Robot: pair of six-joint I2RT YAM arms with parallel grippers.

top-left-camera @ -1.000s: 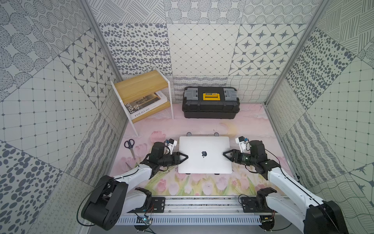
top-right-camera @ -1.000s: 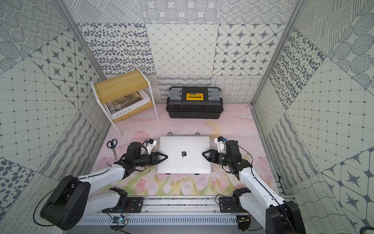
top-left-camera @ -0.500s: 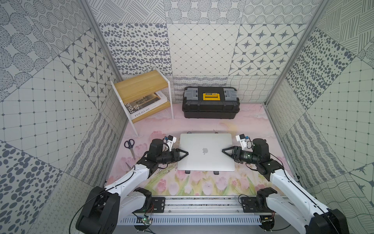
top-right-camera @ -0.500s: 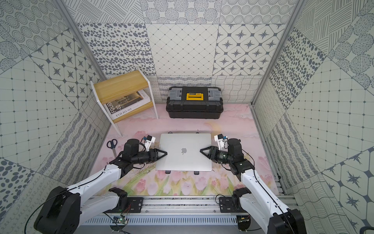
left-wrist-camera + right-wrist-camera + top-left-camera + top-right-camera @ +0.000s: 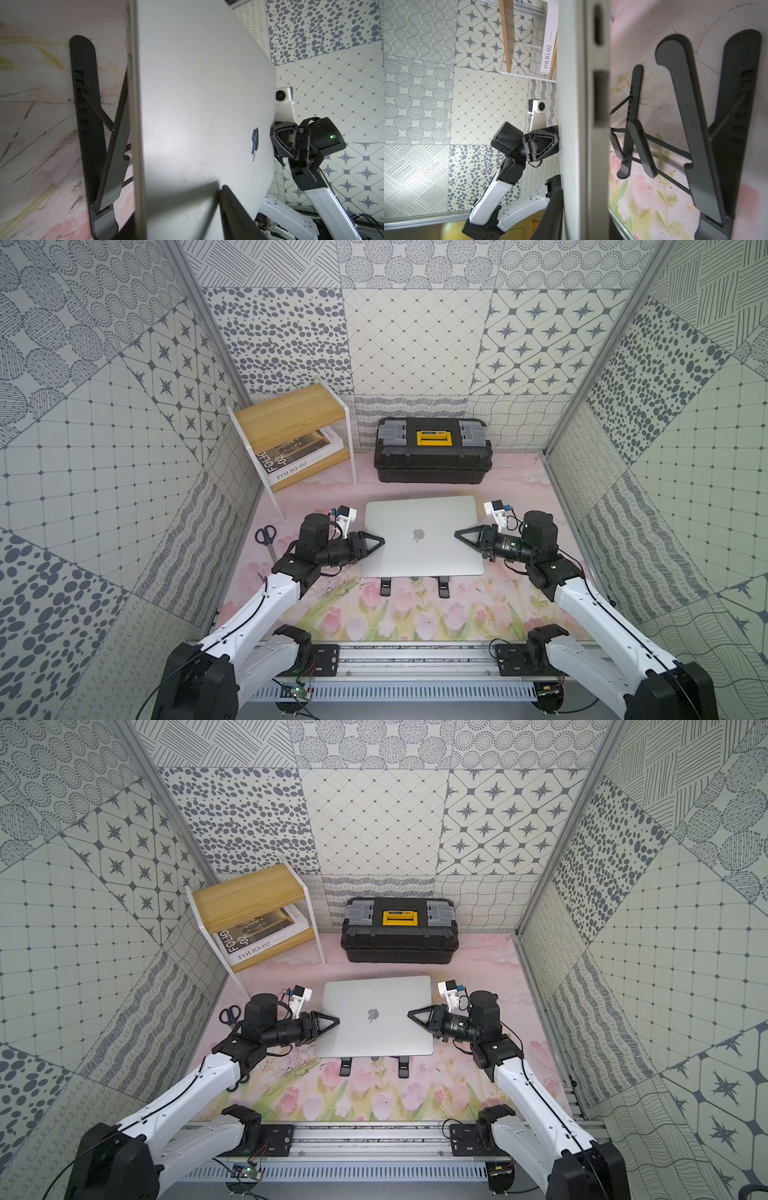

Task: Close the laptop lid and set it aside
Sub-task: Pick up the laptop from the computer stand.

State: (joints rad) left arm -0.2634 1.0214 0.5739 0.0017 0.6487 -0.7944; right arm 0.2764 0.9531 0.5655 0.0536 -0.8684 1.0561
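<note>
Rising off the stand is the big change: a second ago the laptop sat lower. Now two dark feet of the stand poke out just nearer than its front edge. The laptop lid is flat down with the logo up, so I'd say the closing part is done and the set-aside part is underway. The right fingers are clamped together on the laptop's right edge. The left fingers straddle its left edge with one lying on the lid, but I honestly can't tell if they're pinching. The laptop no longer rests on the stand but hangs over it. Counting from near to far, there's two arms, one stand on the table and one laptop. Two pairs of scissors lie well left of the laptop, and beyond it are one black-and-yellow toolbox and one wooden shelf holding one book.
</note>
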